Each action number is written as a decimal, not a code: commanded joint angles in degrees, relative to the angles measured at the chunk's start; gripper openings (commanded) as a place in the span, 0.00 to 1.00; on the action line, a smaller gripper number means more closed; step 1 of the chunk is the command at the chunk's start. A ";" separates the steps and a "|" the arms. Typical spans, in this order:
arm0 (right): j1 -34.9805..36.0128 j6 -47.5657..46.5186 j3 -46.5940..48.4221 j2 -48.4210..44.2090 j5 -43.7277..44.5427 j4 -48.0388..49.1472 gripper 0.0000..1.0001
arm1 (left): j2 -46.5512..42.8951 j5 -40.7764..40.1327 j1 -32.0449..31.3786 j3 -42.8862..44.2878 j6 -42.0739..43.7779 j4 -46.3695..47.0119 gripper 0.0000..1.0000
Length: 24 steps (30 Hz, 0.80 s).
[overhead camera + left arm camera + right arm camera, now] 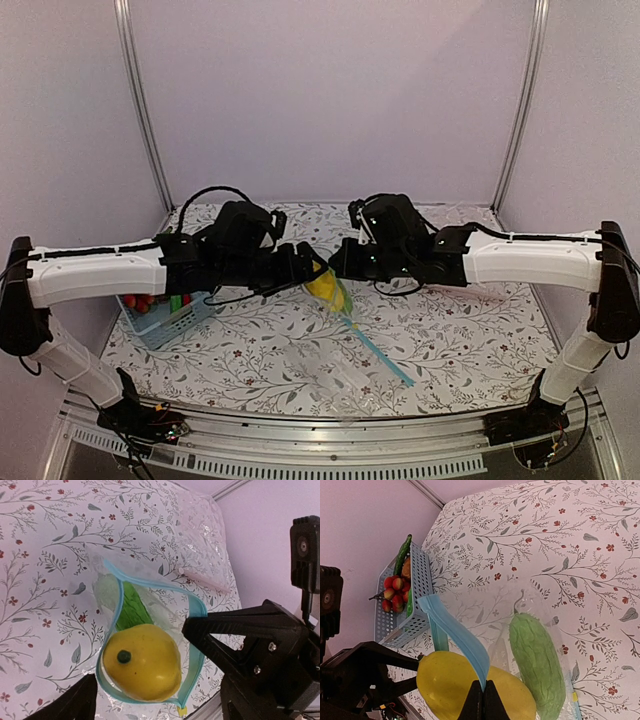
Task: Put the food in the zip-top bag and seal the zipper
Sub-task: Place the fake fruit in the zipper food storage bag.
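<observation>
The small clear zip-top bag (165, 605) hangs above the table between both arms, its mouth spread wide. The light-blue zipper (200, 655) rings the mouth. The yellow food (142, 662) sits in the mouth, partly inside; it also shows in the top view (327, 290). The light-green food (537, 665) lies deeper inside the bag. My right gripper (483, 687) is shut on the zipper strip (455, 630) at one lip. My left gripper (140, 652) is open, its fingers (220, 630) standing either side of the mouth and the yellow piece.
A blue perforated basket (415, 605) at the left holds red berries (395, 592) and a long dark-green vegetable (402, 555). A larger clear bag with a long blue strip (385, 355) lies on the table below the held bag. A clear bag with a pink strip (205, 580) lies to the right.
</observation>
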 commanded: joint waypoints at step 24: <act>-0.75 1.85 -0.71 -0.23 -4.49 1.28 0.00 | -7.65 9.33 3.42 -7.09 3.66 -1.07 0.74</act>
